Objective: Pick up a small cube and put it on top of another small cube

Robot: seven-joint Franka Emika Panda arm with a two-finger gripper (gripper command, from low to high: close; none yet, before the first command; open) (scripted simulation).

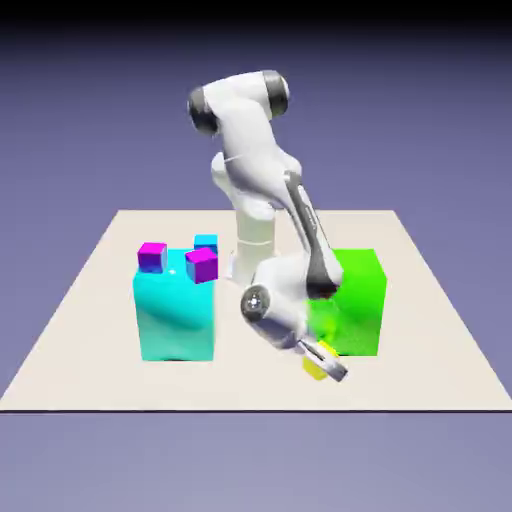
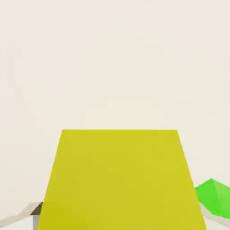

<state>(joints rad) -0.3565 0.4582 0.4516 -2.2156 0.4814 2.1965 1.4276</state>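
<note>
my metal claw (image 1: 325, 361) looks closed around the small yellow cube (image 1: 314, 368), in front of the big green block (image 1: 362, 302). i'd call this the grab step; next move needs a straight lift, then over another small cube.

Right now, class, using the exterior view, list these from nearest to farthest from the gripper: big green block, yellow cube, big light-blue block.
1. Yellow cube: held in the gripper.
2. Big green block: just behind, on the exterior view's right.
3. Big light-blue block: across on the exterior view's left.
</note>
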